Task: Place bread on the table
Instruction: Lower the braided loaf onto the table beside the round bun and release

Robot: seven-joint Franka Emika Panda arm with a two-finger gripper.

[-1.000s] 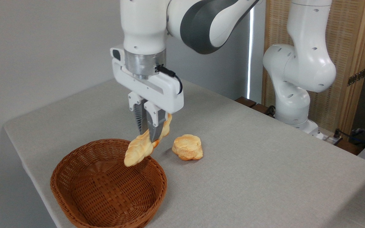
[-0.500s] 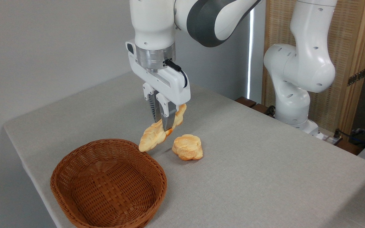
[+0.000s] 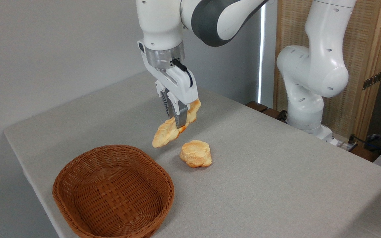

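Two arms in view. Down-left of the jaws: basket (image 3: 112,193), wicker, nothing in it. Jaws of gripper (image 3: 178,123) pinched tight on bread (image 3: 174,126) at mid-length, loaf tilted, clear above table (image 3: 276,172). Just below-right: bun (image 3: 195,153) on cloth. To place well: lower slowly over bare cloth (away from bun & basket), level loaf, then release.

A small round, lumpy, pale-golden bun (image 3: 195,153) lies just below and slightly right of the gripper, near it. A brown woven wicker basket (image 3: 112,192), oval and holding nothing, sits lower and to the gripper's left, well apart. Far right of the gripper, dark cables (image 3: 375,142) lie before a slatted wooden screen (image 3: 365,49).
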